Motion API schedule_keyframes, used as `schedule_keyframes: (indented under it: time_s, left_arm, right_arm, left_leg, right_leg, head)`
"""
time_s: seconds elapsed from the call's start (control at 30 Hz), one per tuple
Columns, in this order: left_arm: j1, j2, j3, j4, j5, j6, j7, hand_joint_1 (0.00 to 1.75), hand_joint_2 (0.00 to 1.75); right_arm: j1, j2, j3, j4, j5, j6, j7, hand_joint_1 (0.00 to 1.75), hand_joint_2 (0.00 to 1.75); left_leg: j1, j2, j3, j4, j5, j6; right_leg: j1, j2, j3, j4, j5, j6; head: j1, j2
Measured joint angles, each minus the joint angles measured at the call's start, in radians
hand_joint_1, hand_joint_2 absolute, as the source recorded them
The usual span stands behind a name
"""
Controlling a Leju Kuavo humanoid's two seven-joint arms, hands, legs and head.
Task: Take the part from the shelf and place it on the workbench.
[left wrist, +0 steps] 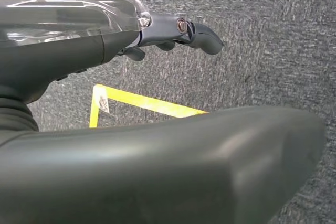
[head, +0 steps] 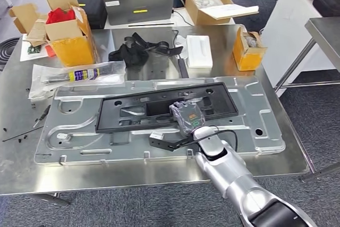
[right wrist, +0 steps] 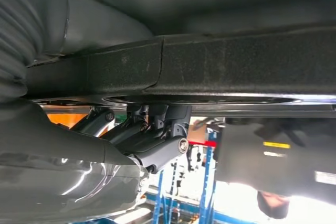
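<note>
The long black plastic part (head: 160, 107) lies flat on the big pressed metal panel (head: 80, 131) on the steel workbench (head: 120, 176). My right hand (head: 188, 118) reaches in from the near edge and rests over the part's front rim, right of centre. Seen from the right wrist, the part's rim (right wrist: 238, 61) runs between the thumb and the dark fingers (right wrist: 158, 140), so the hand grips it. My left hand (left wrist: 118, 40) hangs over grey carpet, its fingers (left wrist: 198, 32) bent and holding nothing.
A small black piece with a cable (head: 160, 141) just left of my right wrist is part of my hand. Behind the panel are a bagged tube (head: 80, 75), black straps (head: 136, 49), a white box (head: 199, 50), cardboard boxes (head: 68, 30) (head: 248, 49) and a grey case (head: 138, 3). People stand at the far side. Another table (head: 324, 30) stands at the right.
</note>
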State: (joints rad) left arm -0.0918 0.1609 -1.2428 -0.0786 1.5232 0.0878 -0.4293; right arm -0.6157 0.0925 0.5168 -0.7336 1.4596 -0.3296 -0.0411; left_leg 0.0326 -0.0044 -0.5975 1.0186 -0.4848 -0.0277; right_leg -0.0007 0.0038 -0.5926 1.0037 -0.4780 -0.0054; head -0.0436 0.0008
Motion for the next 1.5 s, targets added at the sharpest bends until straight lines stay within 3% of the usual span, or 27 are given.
schedule_keyframes:
  time_s: [0.07,0.13,0.2,0.23,0.33,0.4,0.47,0.53,0.57,0.63,0.67,0.7,0.73,0.77,0.83,0.9,1.0,1.07,1.17,1.2,1.23,1.27,1.33,1.37,1.4,1.5]
  left_arm:
    - [0.000,0.001,-0.005,0.000,0.000,0.000,-0.002,0.00,1.75]
    - [0.000,0.002,-0.008,0.000,0.000,-0.001,-0.005,0.00,1.75]
    - [0.002,0.002,-0.010,0.000,0.000,-0.001,-0.010,0.00,1.75]
    - [0.003,0.003,-0.010,0.000,0.000,-0.002,-0.012,0.00,1.31]
    - [0.001,0.005,-0.010,0.000,0.000,-0.002,-0.018,0.00,0.00]
    - [0.001,0.006,-0.010,0.000,0.000,-0.004,-0.024,0.00,0.00]
    - [0.002,0.006,-0.011,0.000,0.000,-0.005,-0.030,0.00,0.00]
    - [0.001,0.006,-0.014,0.000,0.000,-0.005,-0.033,0.00,0.00]
    - [0.001,0.006,-0.015,0.000,0.000,-0.005,-0.033,0.00,0.00]
    - [0.002,0.007,-0.017,0.000,0.000,-0.007,-0.034,0.00,0.00]
    - [0.003,0.007,-0.018,0.000,0.000,-0.009,-0.034,0.00,0.00]
    - [0.003,0.007,-0.018,0.000,0.000,-0.011,-0.034,0.00,0.00]
    - [0.003,0.007,-0.019,0.000,0.000,-0.013,-0.035,0.00,0.00]
    - [0.003,0.007,-0.019,0.000,0.000,-0.014,-0.035,0.00,0.00]
    - [0.003,0.007,-0.020,0.000,0.000,-0.016,-0.036,0.00,0.00]
    - [0.003,0.008,-0.020,0.000,0.000,-0.020,-0.037,0.00,0.00]
    - [0.006,0.008,-0.020,0.000,0.000,-0.023,-0.038,0.00,0.00]
    - [0.008,0.010,-0.020,0.000,0.000,-0.023,-0.038,0.00,0.00]
    - [0.008,0.012,-0.020,0.000,0.000,-0.024,-0.041,0.00,0.00]
    - [0.009,0.013,-0.020,0.000,0.000,-0.025,-0.041,0.00,0.00]
    - [0.011,0.013,-0.020,0.000,0.000,-0.028,-0.042,0.00,0.00]
    - [0.012,0.013,-0.020,0.000,0.000,-0.030,-0.042,0.00,0.00]
    - [0.012,0.014,-0.020,0.000,0.000,-0.036,-0.042,0.00,0.00]
    - [0.010,0.014,-0.020,0.000,0.000,-0.038,-0.043,0.00,0.00]
    - [0.009,0.014,-0.019,0.000,0.000,-0.039,-0.045,0.00,0.00]
    - [0.009,0.013,-0.016,0.000,0.000,-0.038,-0.048,0.00,0.00]
  right_arm:
    - [-0.011,0.009,0.001,0.018,0.002,0.000,0.006,1.75,1.75]
    - [-0.018,0.016,0.002,0.038,0.002,0.002,0.014,0.87,0.87]
    - [-0.022,0.021,0.002,0.056,0.001,0.003,0.020,0.00,0.00]
    - [-0.025,0.023,0.002,0.063,0.000,0.001,0.019,0.00,0.00]
    - [-0.041,0.028,0.001,0.076,-0.013,-0.005,-0.008,0.00,0.00]
    - [-0.048,0.029,0.000,0.078,-0.038,-0.004,-0.047,0.00,0.00]
    - [-0.050,0.027,-0.002,0.077,-0.077,0.005,-0.097,0.00,0.00]
    - [-0.049,0.022,-0.004,0.068,-0.119,0.023,-0.149,0.00,0.00]
    - [-0.048,0.019,-0.004,0.060,-0.142,0.034,-0.173,0.00,0.00]
    - [-0.043,0.011,-0.003,0.040,-0.199,0.061,-0.222,0.00,0.00]
    - [-0.039,0.007,-0.002,0.027,-0.228,0.073,-0.244,0.00,0.00]
    - [-0.035,0.002,-0.001,0.014,-0.252,0.084,-0.260,0.00,0.00]
    - [-0.031,-0.002,0.000,0.001,-0.270,0.093,-0.272,0.00,0.00]
    - [-0.029,-0.006,0.001,-0.013,-0.289,0.101,-0.284,0.00,0.00]
    - [-0.029,-0.015,0.002,-0.046,-0.350,0.127,-0.324,0.00,0.00]
    - [-0.027,-0.030,0.004,-0.087,-0.451,0.174,-0.378,0.00,0.00]
    - [-0.021,-0.068,0.006,-0.166,-0.602,0.239,-0.424,0.00,0.00]
    - [-0.022,-0.091,0.006,-0.214,-0.664,0.263,-0.439,0.00,0.00]
    - [0.009,-0.109,-0.011,-0.288,-0.851,0.338,-0.517,0.00,0.00]
    - [0.039,-0.110,-0.032,-0.332,-0.981,0.393,-0.556,0.00,0.00]
    - [0.076,-0.107,-0.062,-0.390,-1.135,0.461,-0.591,0.00,0.00]
    - [0.114,-0.100,-0.100,-0.456,-1.283,0.531,-0.607,0.00,0.00]
    - [0.181,-0.078,-0.177,-0.589,-1.516,0.662,-0.607,0.00,0.00]
    - [0.210,-0.064,-0.212,-0.651,-1.596,0.717,-0.601,0.00,0.00]
    - [0.238,-0.050,-0.242,-0.707,-1.655,0.763,-0.597,0.00,0.00]
    - [0.310,-0.010,-0.303,-0.856,-1.741,0.844,-0.582,0.00,0.00]
  left_leg:
    - [-0.003,0.001,-0.023,0.056,-0.042,-0.002]
    - [-0.006,0.002,-0.083,0.191,-0.108,0.000]
    - [-0.007,0.001,-0.124,0.283,-0.133,0.002]
    - [-0.007,0.002,-0.118,0.270,-0.116,0.003]
    - [-0.007,0.002,-0.025,0.077,-0.021,0.009]
    - [-0.008,0.001,0.007,0.008,-0.003,0.013]
    - [-0.009,0.002,0.007,0.005,-0.004,0.020]
    - [-0.006,0.003,0.007,0.003,0.000,0.029]
    - [-0.003,0.004,0.006,0.002,0.002,0.033]
    - [-0.002,0.005,0.005,0.003,0.003,0.036]
    - [-0.002,0.005,0.005,0.003,0.003,0.036]
    - [-0.002,0.004,0.005,0.003,0.002,0.037]
    - [-0.002,0.004,0.006,0.003,0.002,0.037]
    - [-0.002,0.003,0.006,0.003,0.002,0.036]
    - [-0.003,0.002,0.007,0.003,0.000,0.034]
    - [-0.005,0.002,0.005,0.002,0.001,0.028]
    - [-0.003,0.002,0.004,-0.002,0.000,0.012]
    - [-0.003,0.002,-0.011,0.032,-0.029,0.005]
    - [-0.005,0.002,-0.095,0.220,-0.121,0.001]
    - [-0.005,0.002,-0.119,0.268,-0.134,0.000]
    - [-0.005,0.002,-0.125,0.279,-0.127,-0.001]
    - [-0.004,0.003,-0.112,0.250,-0.101,-0.001]
    - [-0.004,0.002,-0.054,0.127,-0.034,-0.001]
    - [-0.003,0.002,-0.028,0.071,-0.015,0.002]
    - [-0.004,0.002,-0.013,0.039,-0.008,0.005]
    - [-0.005,0.002,-0.008,0.023,-0.013,0.019]
  right_leg:
    - [-0.002,-0.002,0.006,-0.014,0.009,-0.014]
    - [0.002,-0.002,0.006,-0.015,0.010,-0.020]
    - [0.006,-0.001,0.006,-0.014,0.010,-0.022]
    - [0.008,0.000,0.007,-0.014,0.010,-0.022]
    - [0.011,0.007,0.006,-0.003,0.005,-0.016]
    - [0.015,0.012,-0.001,0.006,0.002,-0.009]
    - [0.016,0.015,-0.004,0.008,0.002,-0.003]
    - [0.014,0.013,-0.011,0.028,-0.016,0.007]
    - [0.012,0.011,-0.026,0.064,-0.041,0.013]
    - [0.005,0.007,-0.082,0.198,-0.110,0.025]
    - [0.002,0.005,-0.112,0.264,-0.135,0.028]
    - [0.000,0.003,-0.129,0.303,-0.144,0.031]
    - [-0.001,0.002,-0.128,0.300,-0.131,0.032]
    - [-0.002,0.001,-0.107,0.253,-0.101,0.032]
    - [0.000,0.002,-0.039,0.104,-0.030,0.025]
    - [0.005,0.002,-0.001,0.015,-0.002,0.016]
    - [0.007,0.001,0.002,0.000,-0.001,0.001]
    - [0.004,-0.002,0.005,-0.011,0.006,-0.012]
    - [0.006,-0.002,0.007,-0.014,0.007,-0.020]
    - [0.008,-0.003,0.007,-0.013,0.006,-0.021]
    - [0.009,-0.003,0.008,-0.012,0.005,-0.021]
    - [0.009,-0.003,0.009,-0.010,0.002,-0.020]
    - [0.010,-0.003,0.008,0.001,-0.007,-0.014]
    - [0.012,-0.002,0.006,0.008,-0.012,-0.009]
    - [0.014,-0.001,0.003,0.015,-0.015,-0.005]
    - [0.014,0.000,-0.002,0.022,-0.020,0.004]
  head:
    - [0.000,0.000]
    - [0.000,0.000]
    - [0.000,0.000]
    - [0.000,0.000]
    - [0.000,0.000]
    - [0.000,0.000]
    - [0.000,0.000]
    - [0.001,0.000]
    - [0.002,0.000]
    - [0.003,0.000]
    - [0.003,0.000]
    - [0.003,0.000]
    - [0.003,0.000]
    - [0.003,0.000]
    - [0.003,0.000]
    - [0.003,0.000]
    - [0.003,0.000]
    - [0.002,0.000]
    - [0.001,0.000]
    - [0.001,0.000]
    - [0.001,0.000]
    - [0.001,0.000]
    - [0.001,0.000]
    - [0.002,0.000]
    - [0.002,0.000]
    - [0.003,0.000]
